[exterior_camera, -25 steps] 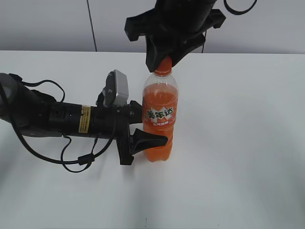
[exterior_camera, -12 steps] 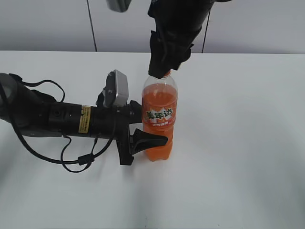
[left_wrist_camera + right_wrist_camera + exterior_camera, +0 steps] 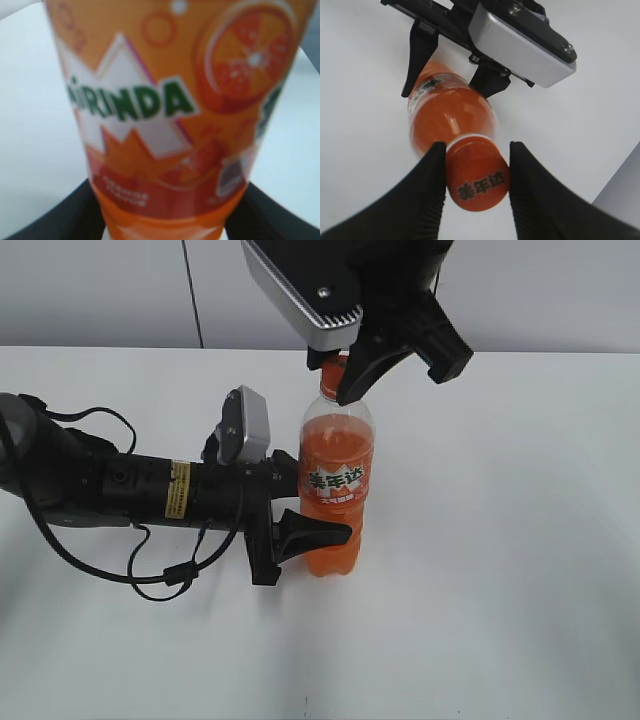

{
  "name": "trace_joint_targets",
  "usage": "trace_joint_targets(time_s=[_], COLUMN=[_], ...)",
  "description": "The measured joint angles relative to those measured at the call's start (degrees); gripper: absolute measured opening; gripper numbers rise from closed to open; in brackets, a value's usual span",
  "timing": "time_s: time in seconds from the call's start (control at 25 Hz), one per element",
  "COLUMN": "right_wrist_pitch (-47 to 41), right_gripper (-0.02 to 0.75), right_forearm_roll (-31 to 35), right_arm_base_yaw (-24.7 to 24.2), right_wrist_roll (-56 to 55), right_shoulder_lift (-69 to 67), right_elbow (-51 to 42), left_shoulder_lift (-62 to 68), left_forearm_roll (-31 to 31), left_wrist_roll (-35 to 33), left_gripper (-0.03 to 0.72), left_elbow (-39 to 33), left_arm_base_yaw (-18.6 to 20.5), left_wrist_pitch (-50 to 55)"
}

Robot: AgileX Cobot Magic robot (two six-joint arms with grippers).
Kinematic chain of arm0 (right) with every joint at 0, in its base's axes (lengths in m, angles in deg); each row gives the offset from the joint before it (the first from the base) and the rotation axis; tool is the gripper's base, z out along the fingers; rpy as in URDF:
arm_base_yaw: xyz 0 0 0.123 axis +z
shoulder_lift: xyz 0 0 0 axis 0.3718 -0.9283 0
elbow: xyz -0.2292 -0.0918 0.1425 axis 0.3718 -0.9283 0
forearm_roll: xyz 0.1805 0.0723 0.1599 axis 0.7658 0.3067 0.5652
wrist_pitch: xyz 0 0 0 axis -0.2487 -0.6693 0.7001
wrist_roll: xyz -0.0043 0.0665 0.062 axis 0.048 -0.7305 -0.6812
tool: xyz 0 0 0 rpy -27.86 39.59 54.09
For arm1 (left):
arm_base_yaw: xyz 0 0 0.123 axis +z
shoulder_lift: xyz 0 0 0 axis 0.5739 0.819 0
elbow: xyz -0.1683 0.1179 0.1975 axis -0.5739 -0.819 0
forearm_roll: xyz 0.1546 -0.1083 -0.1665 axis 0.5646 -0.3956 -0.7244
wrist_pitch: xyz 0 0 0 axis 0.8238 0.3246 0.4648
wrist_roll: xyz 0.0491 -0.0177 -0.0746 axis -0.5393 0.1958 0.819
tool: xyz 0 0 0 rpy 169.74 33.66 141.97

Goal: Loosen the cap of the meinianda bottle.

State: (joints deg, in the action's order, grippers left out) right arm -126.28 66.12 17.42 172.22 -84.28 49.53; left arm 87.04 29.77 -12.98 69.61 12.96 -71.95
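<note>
**Mia:** What is the biggest thing here?

**Ben:** The wide white counter (image 3: 520, 570). In the middle of it stands the tall clear plastic soda bottle full of orange drink (image 3: 335, 485). It stands straight up.

**Mia:** Who is holding the bottle?

**Ben:** The left hand (image 3: 300, 530), black, reaches in from the left side of the bottle. Its two fingers sit one on each side of the bottle's lower part, pinching it. In the left wrist view the orange label fills nearly all we can see.

**Mia:** And the other one?

**Ben:** The right hand (image 3: 476, 175) comes down from above the bottle. Its two dark ribbed fingers (image 3: 427, 192) press on both sides of the small round orange plastic cap (image 3: 477, 182). No gap shows, so it is pinching the cap.

**Mia:** Where is the cap?

**Ben:** On top of the bottle's neck. I cannot tell if it is loose yet.

**Mia:** Which step is this?

**Ben:** I think the twisting step. The right hand has turned the cap; next, it should open to let go of it. The left hand must grip the bottle tight, or the bottle could spin too.
</note>
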Motion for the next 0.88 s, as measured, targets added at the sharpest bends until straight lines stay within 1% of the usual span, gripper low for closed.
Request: trace_joint_targets(time_s=[0.24,0.52,0.6,0.76,0.88], right_wrist_pitch=[0.0,0.1,0.4,0.9,0.9], right_gripper=[0.283,0.293,0.316,0.396,0.421], right_forearm_roll=[0.1,0.1,0.0,-0.2,-0.2], right_arm_base_yaw=[0.0,0.0,0.0,0.0,0.0], right_wrist_roll=[1.6,-6.8,-8.9,-10.6,-11.3], right_shoulder_lift=[0.0,0.0,0.0,0.0,0.0], right_elbow=[0.0,0.0,0.0,0.0,0.0], left_shoulder_lift=[0.0,0.0,0.0,0.0,0.0], left_forearm_roll=[0.0,0.0,-0.1,-0.1,-0.1], left_wrist_roll=[0.0,0.0,0.1,0.2,0.2], left_gripper=[0.410,0.410,0.410,0.410,0.410], left_elbow=[0.0,0.0,0.0,0.0,0.0], left_arm_base_yaw=[0.0,0.0,0.0,0.0,0.0], left_wrist_pitch=[0.0,0.0,0.0,0.0,0.0])
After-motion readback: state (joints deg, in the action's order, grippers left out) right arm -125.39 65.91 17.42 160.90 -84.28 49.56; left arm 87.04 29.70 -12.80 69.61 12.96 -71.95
